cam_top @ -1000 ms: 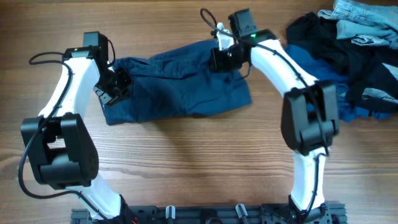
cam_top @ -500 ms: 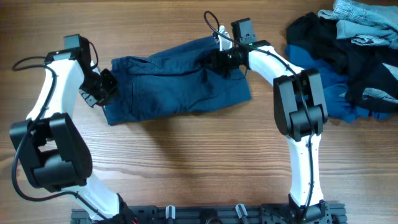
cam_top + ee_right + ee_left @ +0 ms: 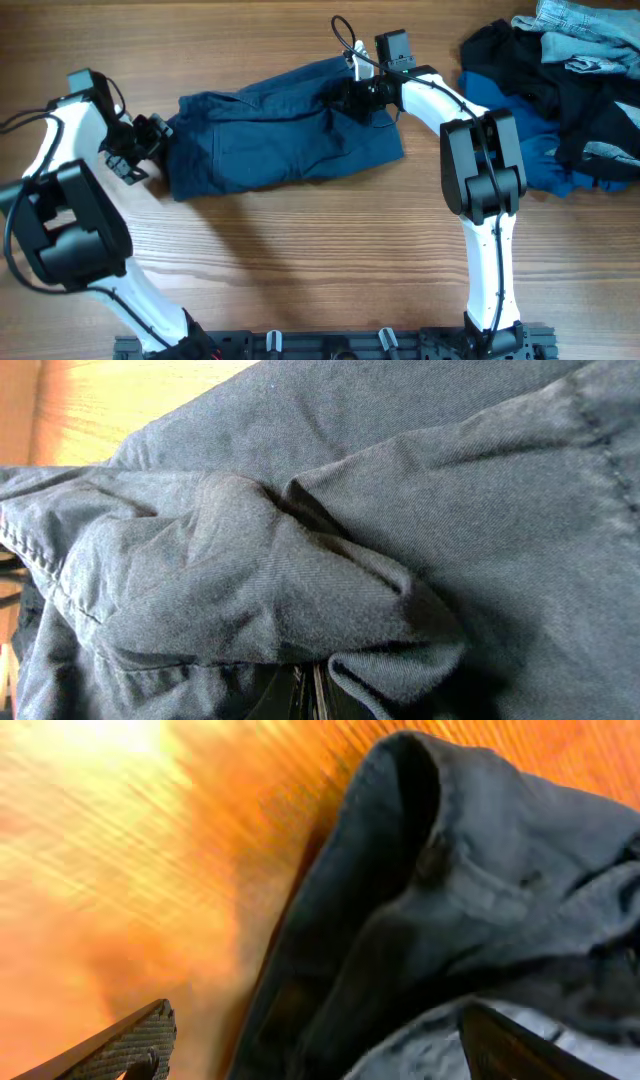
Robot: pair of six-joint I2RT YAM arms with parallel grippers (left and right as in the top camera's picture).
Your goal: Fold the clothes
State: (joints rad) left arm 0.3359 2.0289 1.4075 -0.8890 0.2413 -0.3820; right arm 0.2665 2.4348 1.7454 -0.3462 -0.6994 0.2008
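A dark blue garment lies folded across the middle of the wooden table. My left gripper stands open just off the garment's left edge, holding nothing. In the left wrist view its fingers straddle the cloth's rolled edge without pinching it. My right gripper is shut on a bunched fold at the garment's upper right corner. In the right wrist view the gripper is nearly buried under that gathered fabric.
A heap of other clothes, black, blue and light denim, fills the back right corner beside the right arm. Bare wood lies in front of the garment and to its left.
My left gripper has opened, let go of the garment's left edge and drawn back to the left. The right gripper stays shut on its fold, moved lower and a little sideways.
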